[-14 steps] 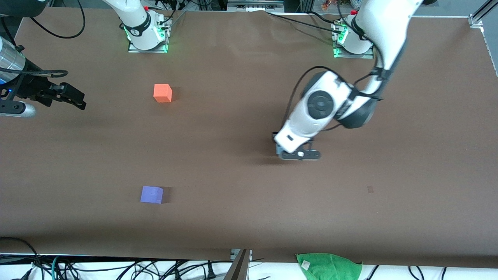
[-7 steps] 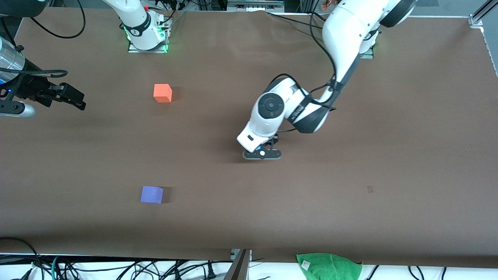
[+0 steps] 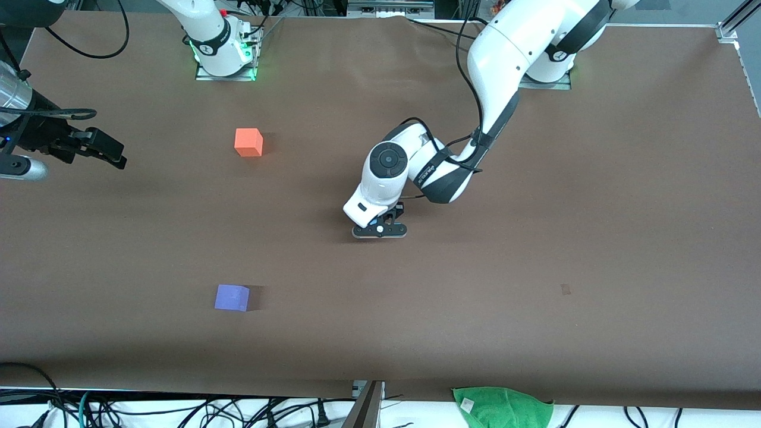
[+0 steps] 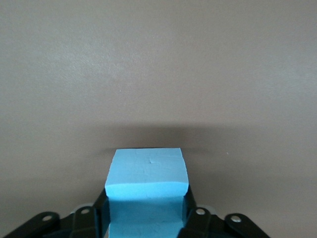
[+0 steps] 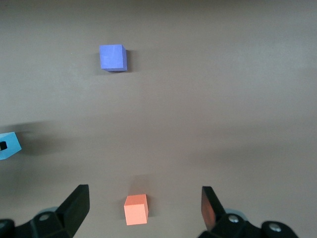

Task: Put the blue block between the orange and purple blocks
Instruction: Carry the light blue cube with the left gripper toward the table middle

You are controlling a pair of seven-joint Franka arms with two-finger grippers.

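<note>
My left gripper is shut on the sky-blue block and holds it low over the middle of the brown table; the block is hidden under the wrist in the front view, and its corner shows in the right wrist view. The orange block sits toward the right arm's end, far from the front camera, and shows in the right wrist view. The purple block sits nearer the camera, in line with it, and shows in the right wrist view. My right gripper waits open at the table's edge.
A green cloth lies off the table's near edge. Cables run below the near edge and along the arms' bases. The brown table is bare toward the left arm's end.
My left arm has carried the blue block toward the right arm's end of the table, closer to the gap between the orange and purple blocks. The right gripper has barely shifted.
</note>
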